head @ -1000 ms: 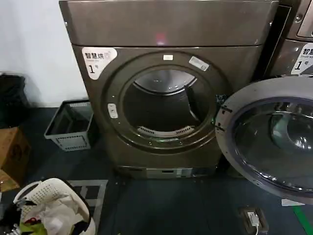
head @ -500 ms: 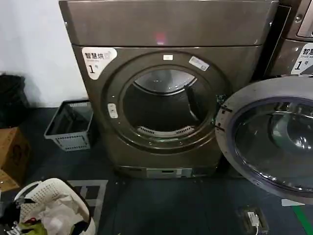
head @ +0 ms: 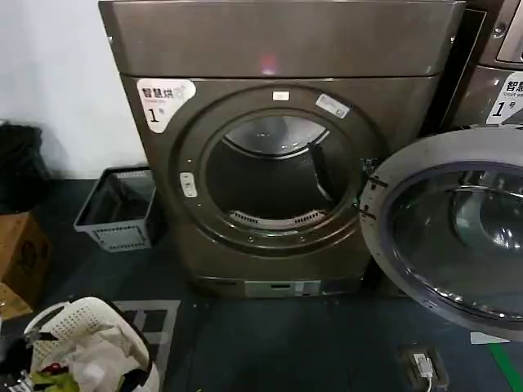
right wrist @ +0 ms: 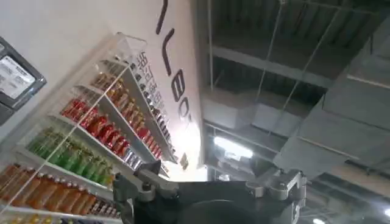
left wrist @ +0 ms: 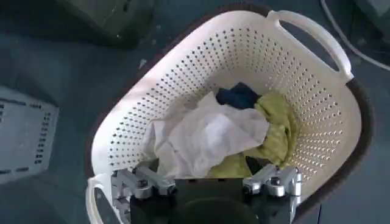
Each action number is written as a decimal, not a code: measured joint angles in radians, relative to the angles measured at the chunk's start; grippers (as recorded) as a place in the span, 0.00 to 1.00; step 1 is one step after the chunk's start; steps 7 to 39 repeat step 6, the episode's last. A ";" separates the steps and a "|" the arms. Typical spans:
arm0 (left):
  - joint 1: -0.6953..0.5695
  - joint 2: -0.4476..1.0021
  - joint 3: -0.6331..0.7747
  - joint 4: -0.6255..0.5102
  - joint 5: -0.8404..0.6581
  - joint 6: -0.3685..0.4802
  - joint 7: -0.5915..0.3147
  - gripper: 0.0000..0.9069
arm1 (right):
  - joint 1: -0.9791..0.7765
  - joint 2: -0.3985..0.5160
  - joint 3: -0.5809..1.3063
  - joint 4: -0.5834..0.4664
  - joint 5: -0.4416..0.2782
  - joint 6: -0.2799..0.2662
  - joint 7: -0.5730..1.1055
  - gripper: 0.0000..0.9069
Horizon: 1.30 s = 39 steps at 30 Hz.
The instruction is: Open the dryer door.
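On the far left of the head view a grey crate (head: 114, 208) sits on the dark floor beside the dryer (head: 278, 147), and nearer the robot, at the lower left, stands a white perforated laundry basket (head: 90, 327) holding crumpled white, green and blue clothes (left wrist: 213, 137). The left gripper (left wrist: 207, 185) hangs directly above that basket, its two fingers spread wide with nothing between them, the clothes lying below and apart from it. In the middle, the dryer's round drum opening (head: 274, 175) stands exposed, the metal drum visible inside. To the right of it the dryer door (head: 458, 233) is swung fully out on its hinge at the opening's right edge, its grey inner rim and dark bulging glass turned toward the robot, so the task looks already done. The right gripper (right wrist: 210, 185) points up and away toward a ceiling and a shelf of bottles (right wrist: 91, 122), fingers apart and empty. The door lies well to the right of the left gripper, on the right arm's side, so any further push on it would fall to the right arm, swinging about the upright hinge line.
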 joint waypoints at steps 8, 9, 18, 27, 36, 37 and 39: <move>-0.002 0.005 -0.001 -0.004 0.000 0.002 0.001 1.00 | 0.001 0.000 0.000 0.000 0.000 0.000 -0.001 1.00; -0.002 0.005 -0.001 -0.004 0.000 0.002 0.001 1.00 | 0.001 0.000 0.000 0.000 0.000 0.000 -0.001 1.00; -0.002 0.005 -0.001 -0.004 0.000 0.002 0.001 1.00 | 0.001 0.000 0.000 0.000 0.000 0.000 -0.001 1.00; -0.002 0.005 -0.001 -0.004 0.000 0.002 0.001 1.00 | 0.001 0.000 0.000 0.000 0.000 0.000 -0.001 1.00; -0.002 0.005 -0.001 -0.004 0.000 0.002 0.001 1.00 | 0.001 0.000 0.000 0.000 0.000 0.000 -0.001 1.00; -0.002 0.005 -0.001 -0.004 0.000 0.002 0.001 1.00 | 0.001 0.000 0.000 0.000 0.000 0.000 -0.001 1.00; -0.002 0.005 -0.001 -0.004 0.000 0.002 0.001 1.00 | 0.001 0.000 0.000 0.000 0.000 0.000 -0.001 1.00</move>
